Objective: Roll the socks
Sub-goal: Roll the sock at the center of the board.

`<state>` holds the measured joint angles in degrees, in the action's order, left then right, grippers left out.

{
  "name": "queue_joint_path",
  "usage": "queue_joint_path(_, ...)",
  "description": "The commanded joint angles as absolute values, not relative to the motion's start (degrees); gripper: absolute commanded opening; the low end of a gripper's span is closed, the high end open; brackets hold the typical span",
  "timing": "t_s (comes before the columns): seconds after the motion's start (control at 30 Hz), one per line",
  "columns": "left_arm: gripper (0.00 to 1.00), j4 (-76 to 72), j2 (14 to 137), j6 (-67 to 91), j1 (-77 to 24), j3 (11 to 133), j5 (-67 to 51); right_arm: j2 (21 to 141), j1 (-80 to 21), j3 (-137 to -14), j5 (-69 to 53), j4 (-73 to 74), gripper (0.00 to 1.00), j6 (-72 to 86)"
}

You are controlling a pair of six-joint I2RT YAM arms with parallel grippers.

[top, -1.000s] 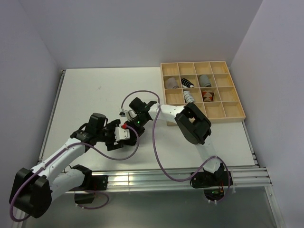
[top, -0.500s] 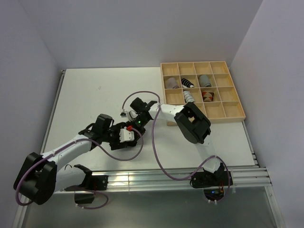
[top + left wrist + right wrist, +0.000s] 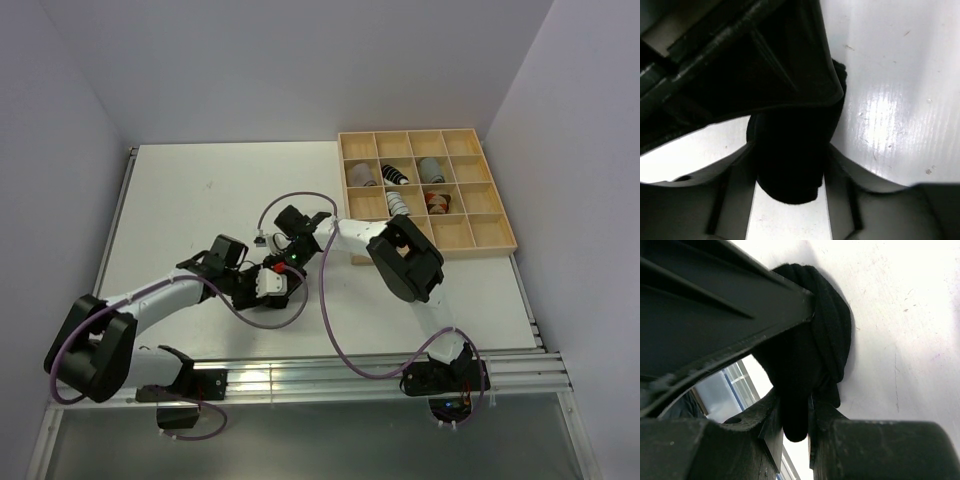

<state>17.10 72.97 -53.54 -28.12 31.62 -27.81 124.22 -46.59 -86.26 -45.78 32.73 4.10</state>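
Five rolled socks [image 3: 398, 202] sit one per cell in the tray [image 3: 490, 230], upper right of the top view. Two grippers meet mid-frame, left gripper [image 3: 271, 273] against right gripper [image 3: 285, 262].

Left wrist view: a sixth, the black sock [image 3: 787, 150], fills the centre. Half-parted fingers touch its sides; clamped or not, can't tell.

Right wrist view: narrow jaws pinch that sock's lower end, and it's lying on the table [image 3: 900, 340].

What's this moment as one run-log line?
right gripper: shut on black sock | left gripper: open, straddling same sock | where: mid-table | tray: rolled socks inside
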Motion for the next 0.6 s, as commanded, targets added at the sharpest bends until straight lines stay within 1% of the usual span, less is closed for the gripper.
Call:
queue_joint_path(0.0,0.53,22.9,76.9,-55.1,-28.4,36.7,-32.5,125.8,-46.2,-85.4,-43.0,32.9,0.07,5.4)
queue_joint_path(0.07,0.49,25.2,79.0,-55.5,-28.3,38.3,-33.7,125.6,-46.1,-85.1,-43.6,32.4,0.1,5.4)
queue_joint_path(0.1,0.45,27.4,81.0,-56.0,-28.4,39.7,-34.2,125.5,-46.1,-84.8,-43.2,32.2,0.12,5.6)
queue_joint_path(0.17,0.41,29.6,83.0,-56.6,-28.3,41.1,-34.5,124.9,-46.1,-84.1,-42.5,31.5,0.15,6.1)
queue_joint_path(0.2,0.37,30.8,85.2,-56.9,-28.3,42.8,-35.2,124.5,-46.1,-83.8,-42.1,30.9,0.19,6.3)
queue_joint_path(0.27,0.35,35.0,87.2,-57.5,-28.3,44.4,-35.9,122.6,-45.9,-82.1,-39.4,28.8,0.25,7.6)
queue_joint_path(0.3,0.34,36.5,89.1,-57.7,-28.2,46.0,-36.5,121.7,-45.8,-81.0,-38.8,27.3,0.35,8.3)
queue_joint_path(0.4,0.32,42.8,93.0,-59.2,-28.0,49.5,-37.9,116.5,-45.4,-75.9,-36.2,21.3,0.5,11.2)
queue_joint_path(0.5,0.31,47.7,96.2,-60.3,-27.3,52.2,-39.0,111.5,-44.7,-71.1,-33.0,16.4,0.56,14.1)
queue_joint_path(0.57,0.31,50.5,97.2,-60.7,-27.2,53.2,-39.4,108.9,-44.6,-67.5,-30.3,12.7,0.57,16.8)
